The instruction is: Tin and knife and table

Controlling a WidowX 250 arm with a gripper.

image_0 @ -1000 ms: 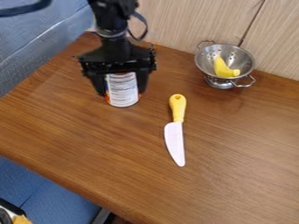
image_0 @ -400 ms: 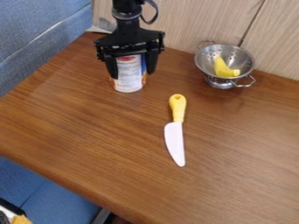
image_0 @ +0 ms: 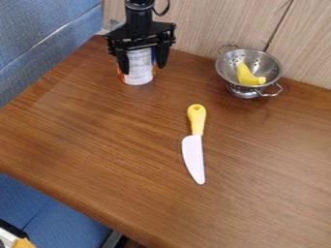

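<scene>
The black gripper point(image_0: 142, 69) hangs down at the upper left of the table point(image_0: 110, 140), near its back edge. Its fingers stand on either side of the tin point(image_0: 140, 69), shut on it. The tin is upright, with a white printed label and some orange and blue at its sides; the gripper hides its top. Whether its base touches the table, I cannot tell. The toy knife point(image_0: 194, 145) lies flat near the middle of the table, its yellow handle towards the back and its white blade towards the front.
A metal colander point(image_0: 225, 72) with a yellow banana-like toy point(image_0: 246, 75) in it stands at the back right. Behind the table runs a wood-patterned wall point(image_0: 203, 24). Blue padded seating point(image_0: 52, 43) borders the table's left side.
Gripper and tin have moved together towards the back edge, first a little rightwards, then slightly back left. The tin's label has turned. The knife and colander have stayed put.
</scene>
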